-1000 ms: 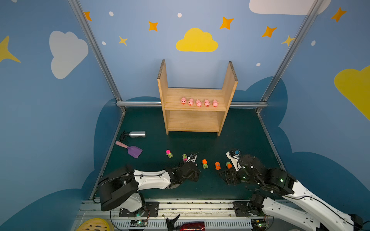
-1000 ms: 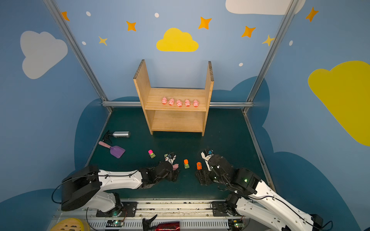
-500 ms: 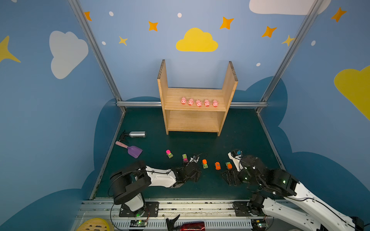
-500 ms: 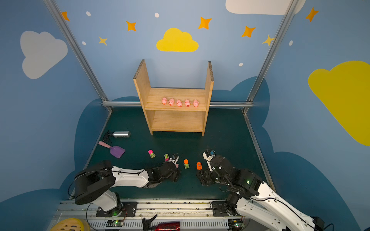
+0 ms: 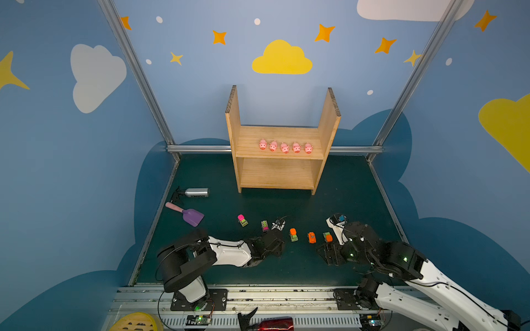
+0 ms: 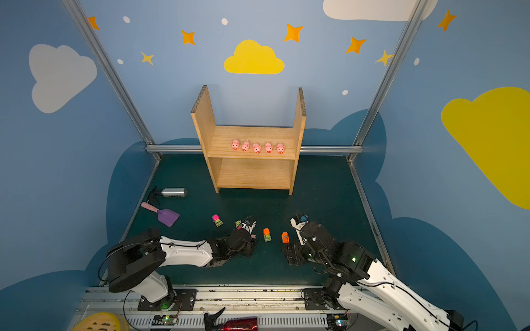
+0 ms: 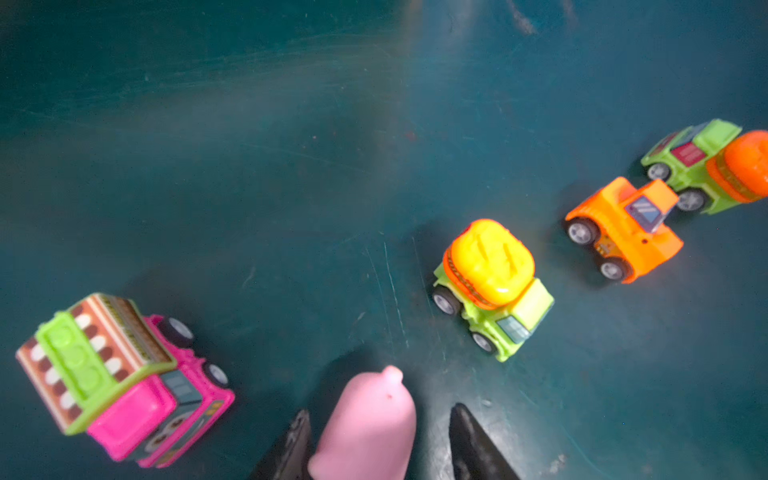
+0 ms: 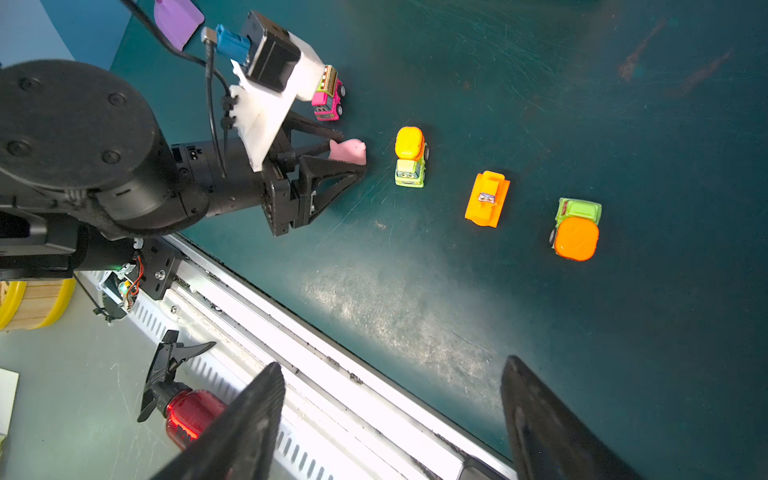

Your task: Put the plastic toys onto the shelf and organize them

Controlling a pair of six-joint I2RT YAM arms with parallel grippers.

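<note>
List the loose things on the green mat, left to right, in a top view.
Scoop → pink-topped car → pink truck → orange-topped truck → orange car → green mixer.

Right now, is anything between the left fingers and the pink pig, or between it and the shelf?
Nothing visible. The pink pig lies between the left fingers, and the dark green mat toward the shelf is bare.

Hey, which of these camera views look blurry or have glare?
Left wrist view: soft all over, the pink pig and pink truck smeared. Right wrist view: the orange car sharp, harsh glare on the metal rail. Both top views: sharp, evenly lit, the shelf crisp.
</note>
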